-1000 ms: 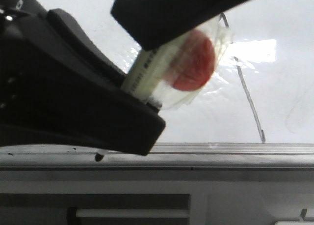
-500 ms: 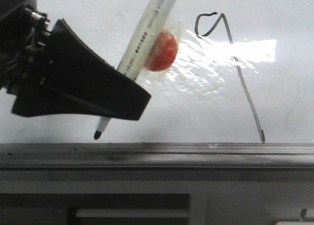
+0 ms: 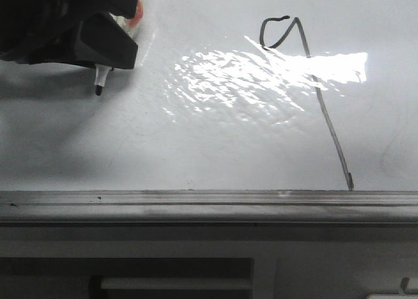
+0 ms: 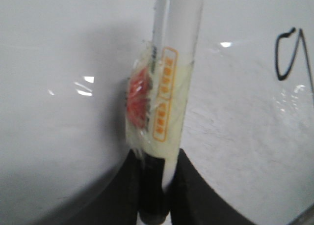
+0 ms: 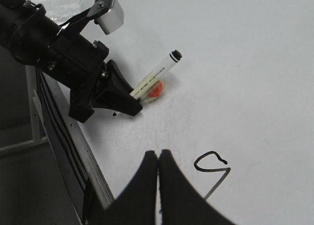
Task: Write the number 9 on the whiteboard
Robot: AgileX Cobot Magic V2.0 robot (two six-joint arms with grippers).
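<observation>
Left end effector (image 3: 98,47): black fingers clamped on a white marker (image 4: 171,82). In the left wrist view the barrel rises from between the 2 fingers, with orange label print, clear tape round it and a red lump (image 4: 137,99) taped to one side. Front view: the end effector sits at about 10 o'clock in the frame, the black marker tip (image 3: 98,89) poking out below it, pointing down at the whiteboard (image 3: 196,149). Whether the tip touches the surface cannot be told. Right wrist view shows the same arm from the far side, marker angled out of the fingers, back end up.

Right end effector (image 5: 158,185): 2 black fingers pressed together, nothing between them, hanging over the whiteboard near the drawn loop.

Number 9 (image 3: 307,83): thin black line on the whiteboard, at roughly 2 o'clock from frame centre in the front view and well apart from the marker tip, out at its 3 o'clock. Small open loop at top, then a long slanted tail running down toward 5 o'clock and ending just above the grey metal edge strip (image 3: 209,198). Bright rippled glare (image 3: 261,77) lies across the middle of the whiteboard, crossing the tail. The loop also shows in both wrist views.
</observation>
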